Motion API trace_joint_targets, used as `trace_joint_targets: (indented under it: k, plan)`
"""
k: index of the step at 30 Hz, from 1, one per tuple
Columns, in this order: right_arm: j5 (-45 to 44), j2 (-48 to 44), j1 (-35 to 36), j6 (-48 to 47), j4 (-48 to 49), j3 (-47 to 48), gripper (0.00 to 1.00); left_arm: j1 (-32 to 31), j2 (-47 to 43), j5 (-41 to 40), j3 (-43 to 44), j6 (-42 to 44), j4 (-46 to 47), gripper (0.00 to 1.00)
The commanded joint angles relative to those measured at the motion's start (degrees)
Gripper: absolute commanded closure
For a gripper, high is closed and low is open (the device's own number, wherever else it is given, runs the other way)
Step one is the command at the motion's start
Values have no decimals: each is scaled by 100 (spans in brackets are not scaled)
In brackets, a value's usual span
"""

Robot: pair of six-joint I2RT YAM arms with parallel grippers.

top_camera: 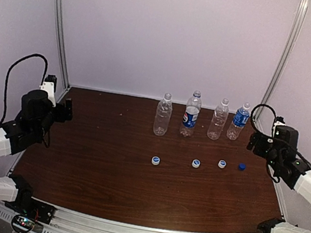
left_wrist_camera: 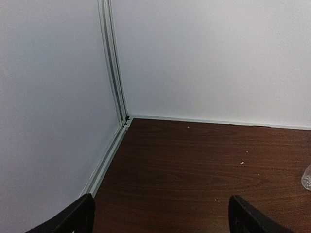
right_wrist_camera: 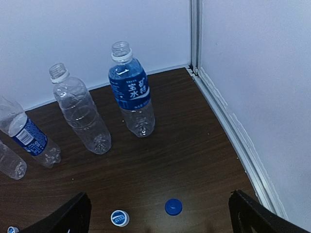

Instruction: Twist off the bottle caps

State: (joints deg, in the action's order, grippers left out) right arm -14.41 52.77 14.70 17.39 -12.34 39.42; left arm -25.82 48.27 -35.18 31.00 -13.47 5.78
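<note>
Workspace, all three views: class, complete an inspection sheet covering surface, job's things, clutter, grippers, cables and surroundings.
Surface: dark brown wood-grain table, with a few pale specks.
Job's things: four small clear plastic bottles stand upright in a far row: plain left bottle, Pepsi-labelled bottle, plain right bottle, blue-labelled bottle. Four round plastic caps lie loose in front: three white caps with blue centres, one solid dark blue cap.
Clutter: nothing seen.
Grippers: left gripper open, empty, facing the corner; right gripper open, empty, facing the bottles.
Cables: black cable loops on the left arm and the right arm.
Surroundings: pale walls, metal frame posts.
</note>
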Motion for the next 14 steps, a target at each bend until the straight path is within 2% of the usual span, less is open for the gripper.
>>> trace_joint_targets:
  k: [1,4,14]
  plan:
    - [-1214,-606,-36,1118,140,-861,0,68,-22,-110,-241,-526,-14,3]
    - [-1471,-648,-37,1604,105,-1249,0,77,63,-98,-387,-657,32,2]
    - [-1327,-301,-37,1612,511,-1577,0,78,330,63,-651,-843,267,3]
